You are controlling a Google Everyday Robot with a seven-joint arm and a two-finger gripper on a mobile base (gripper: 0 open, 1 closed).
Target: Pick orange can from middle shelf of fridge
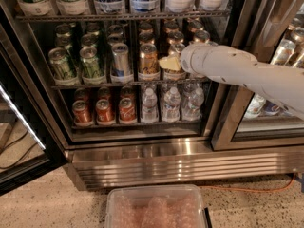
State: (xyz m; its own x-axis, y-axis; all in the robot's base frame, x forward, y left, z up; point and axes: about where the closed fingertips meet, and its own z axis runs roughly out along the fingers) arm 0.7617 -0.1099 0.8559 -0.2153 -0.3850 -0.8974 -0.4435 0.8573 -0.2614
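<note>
The fridge [142,161] is open. On the middle shelf [95,85] the orange can [148,61] stands in front, beside a silver-blue can [120,61]. The gripper [169,63] is just right of it; whether it grasps anything, I cannot tell.

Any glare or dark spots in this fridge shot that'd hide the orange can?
Camera view: a bright light strip runs down the open door; the steel base grille throws glare; the middle shelf darkens toward its back rows; the front orange can is evenly lit, with the hand beside it at that shelf.
</note>
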